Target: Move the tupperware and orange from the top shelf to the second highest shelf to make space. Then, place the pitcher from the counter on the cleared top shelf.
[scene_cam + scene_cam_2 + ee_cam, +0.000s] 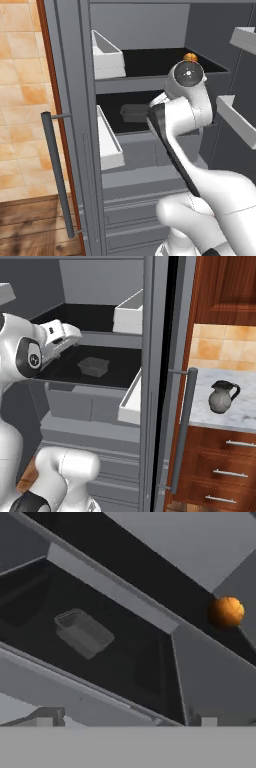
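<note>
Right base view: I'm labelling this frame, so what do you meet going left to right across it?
Robot arm → tupperware → white bin on the top shelf → fridge door handle → pitcher on the counter.

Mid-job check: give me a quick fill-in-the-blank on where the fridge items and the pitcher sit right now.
1. The tupperware now sits on the ____ highest shelf.
2. The orange lies on the ____ shelf.
3. The pitcher stands on the ____, outside the fridge.
4. The gripper holds ____.

Missing words: second; top; counter; nothing
</note>
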Robot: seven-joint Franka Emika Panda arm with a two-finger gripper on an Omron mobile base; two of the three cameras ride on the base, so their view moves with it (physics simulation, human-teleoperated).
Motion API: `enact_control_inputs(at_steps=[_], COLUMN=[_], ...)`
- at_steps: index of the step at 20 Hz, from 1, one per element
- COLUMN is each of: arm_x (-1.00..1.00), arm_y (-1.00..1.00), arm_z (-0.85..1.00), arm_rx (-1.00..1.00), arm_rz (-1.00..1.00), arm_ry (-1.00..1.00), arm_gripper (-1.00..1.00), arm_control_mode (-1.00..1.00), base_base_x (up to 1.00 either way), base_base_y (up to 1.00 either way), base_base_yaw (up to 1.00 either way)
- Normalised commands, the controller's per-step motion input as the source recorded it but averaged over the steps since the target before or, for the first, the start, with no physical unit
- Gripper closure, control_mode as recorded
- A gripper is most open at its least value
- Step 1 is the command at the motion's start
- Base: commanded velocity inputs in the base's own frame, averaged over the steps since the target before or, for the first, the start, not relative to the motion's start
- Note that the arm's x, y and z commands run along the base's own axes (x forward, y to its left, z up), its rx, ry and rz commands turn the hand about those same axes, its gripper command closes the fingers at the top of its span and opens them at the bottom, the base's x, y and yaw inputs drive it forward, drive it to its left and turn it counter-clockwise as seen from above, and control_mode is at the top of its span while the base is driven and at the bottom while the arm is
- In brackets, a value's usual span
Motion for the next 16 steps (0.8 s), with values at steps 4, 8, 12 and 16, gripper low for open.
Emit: enact_control_inputs(at_steps=[4, 8, 12, 16], arm_x=[0.00, 0.02, 0.12, 0.14], arm_y=[-0.49, -0.06, 0.00, -0.03], arm_z=[0.10, 0.18, 0.22, 0.31], arm_rx=[0.57, 0.24, 0.01, 0.02], arm_rz=[0.00, -0.17, -0.41, -0.34], arm_ry=[-0.14, -0.07, -0.02, 0.00], arm_gripper=[-1.00, -1.00, -1.00, -1.00], arm_control_mode=[-1.00, -1.00, -1.00, -1.00], base_base_x=[0.00, 0.00, 0.00, 0.00], base_base_y=[0.00, 0.00, 0.00, 0.00], base_base_yaw=[0.00, 0.00, 0.00, 0.00])
